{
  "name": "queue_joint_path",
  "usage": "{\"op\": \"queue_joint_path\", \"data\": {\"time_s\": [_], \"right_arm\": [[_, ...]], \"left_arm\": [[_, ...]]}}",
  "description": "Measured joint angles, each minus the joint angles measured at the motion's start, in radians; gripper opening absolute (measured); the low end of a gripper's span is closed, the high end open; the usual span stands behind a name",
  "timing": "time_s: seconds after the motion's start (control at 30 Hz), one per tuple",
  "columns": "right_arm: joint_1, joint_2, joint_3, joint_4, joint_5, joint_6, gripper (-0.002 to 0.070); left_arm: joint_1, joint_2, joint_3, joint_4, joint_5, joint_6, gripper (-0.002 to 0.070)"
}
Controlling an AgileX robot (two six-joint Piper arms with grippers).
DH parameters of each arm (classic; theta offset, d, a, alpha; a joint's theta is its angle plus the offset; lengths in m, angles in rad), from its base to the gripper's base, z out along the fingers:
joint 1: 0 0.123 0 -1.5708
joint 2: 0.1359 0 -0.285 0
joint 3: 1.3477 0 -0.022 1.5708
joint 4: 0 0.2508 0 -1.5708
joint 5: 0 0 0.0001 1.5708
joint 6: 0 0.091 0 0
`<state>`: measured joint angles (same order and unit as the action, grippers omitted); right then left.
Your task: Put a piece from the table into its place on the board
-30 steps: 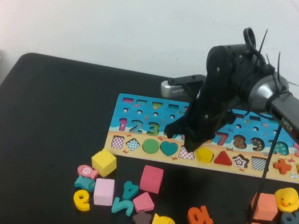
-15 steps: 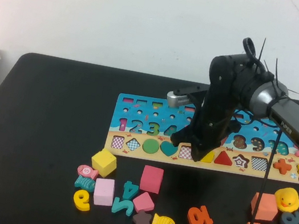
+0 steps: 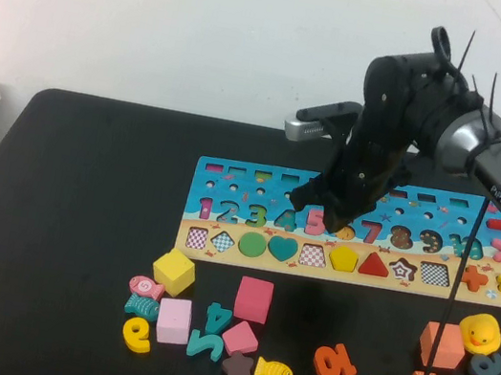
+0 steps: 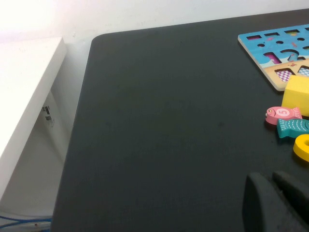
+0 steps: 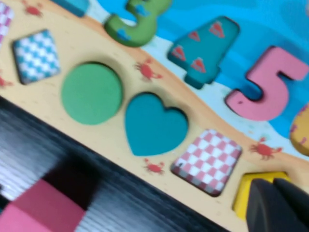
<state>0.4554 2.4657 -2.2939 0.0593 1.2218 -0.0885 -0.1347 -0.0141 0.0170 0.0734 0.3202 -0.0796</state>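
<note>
The small yellow pentagon piece lies flat in its slot in the sandy strip of the board, between a checkered square and a red triangle. In the right wrist view the piece sits seated in the slot, partly hidden behind my fingers. My right gripper hangs above the board's number row, just behind the pentagon, shut and empty; it also shows in the right wrist view. My left gripper is shut and empty, raised near the black table's front edge.
Loose pieces lie on the table in front of the board: a yellow cube, pink blocks, a yellow fish, numbers, and a rubber duck at the right. A white shelf stands off the table's left edge.
My right gripper has risen and drawn back from the sandy strip toward the number row. The yellow pentagon, partly hidden under the fingers half a second ago, now shows fully in its slot.
</note>
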Motion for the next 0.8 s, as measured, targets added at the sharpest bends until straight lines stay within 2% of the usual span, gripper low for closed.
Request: {"op": "queue_joint_path", "data": {"time_s": [0.27,0.53,0.8], "right_arm": [[-0.008,-0.079,0.002,-0.102,-0.025,-0.002,0.0019],[0.008,-0.431,0.002,-0.198,-0.059,-0.05,0.0019],[0.046,-0.728,0.07,-0.175,-0.067,-0.073,0.0019]], "left_arm": [[0.0,0.0,0.0,0.0,0.0,-0.002,-0.0001],[0.0,0.0,0.0,0.0,0.0,-0.002,-0.0001],[0.0,0.0,0.0,0.0,0.0,-0.002,-0.0001]]}}
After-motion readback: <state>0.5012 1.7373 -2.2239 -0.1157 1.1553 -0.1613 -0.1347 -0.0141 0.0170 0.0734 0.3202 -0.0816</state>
